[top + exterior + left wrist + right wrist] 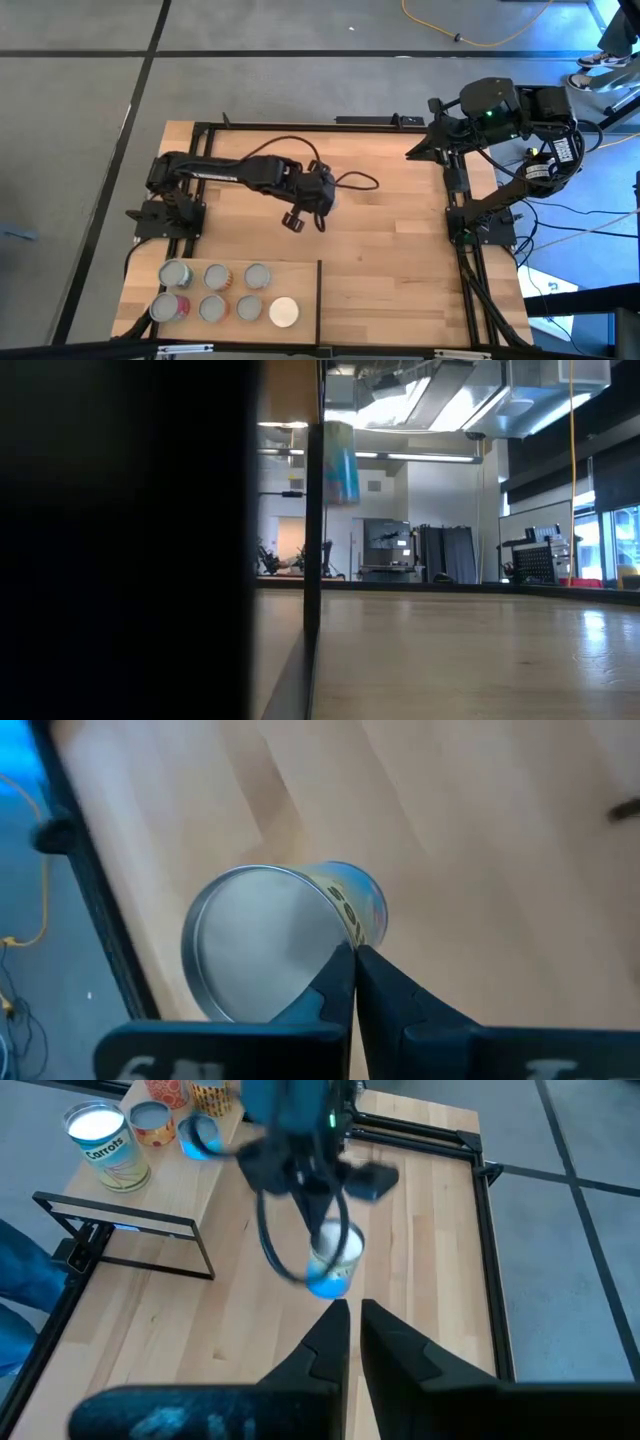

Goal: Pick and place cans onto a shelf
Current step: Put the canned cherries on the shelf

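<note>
My left gripper [305,215] is over the middle of the table, shut on a can [260,950] with a silver-grey round end and a yellow and blue label. The low view shows this can [340,460] high above the tabletop; the right wrist view shows it [332,1265] under the left arm. Several other cans [215,290] stand upright on the light-wood shelf [298,280] at the near left. My right gripper [355,1315] is shut and empty, held back at the table's far right [420,150]. My left gripper pinches the can at the rim of its round end [340,935]. One finger [325,985] lies over the grey end and the other [390,990] against the labelled side. The fingers point down from above. The can hangs below them, clear of the table.
The shelf's black frame edge [319,300] borders bare wood to its right. A dark shape [120,540] blocks the left half of the low view. A black cable [355,182] loops beside the left wrist. Black rails [465,270] run along the table's right side.
</note>
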